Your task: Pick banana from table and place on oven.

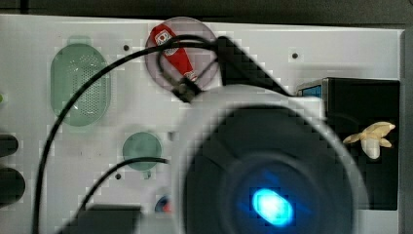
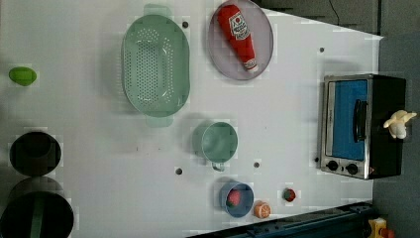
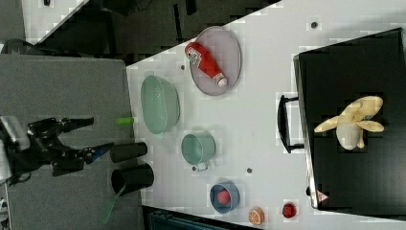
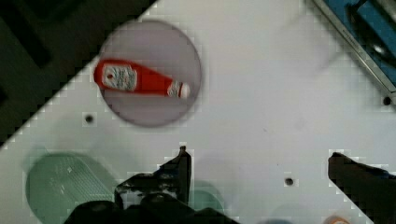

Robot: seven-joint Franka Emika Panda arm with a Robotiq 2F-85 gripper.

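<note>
Pale, splay-peeled banana (image 3: 352,123) atop black oven (image 3: 354,57)

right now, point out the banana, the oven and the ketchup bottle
banana (image 3: 352,123), right view, on its pale body where the peel flaps meet
oven (image 2: 348,120), left view, on the blue glass door
ketchup bottle (image 2: 239,35), left view, on the red body below the label

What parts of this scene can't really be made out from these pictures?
- Top view: the arm's blurred body covers much of the table and part of the oven.
- Wrist view: the mug sits behind the claw; the colander is blurred.
- Right view: the oven's door faces away.
</note>
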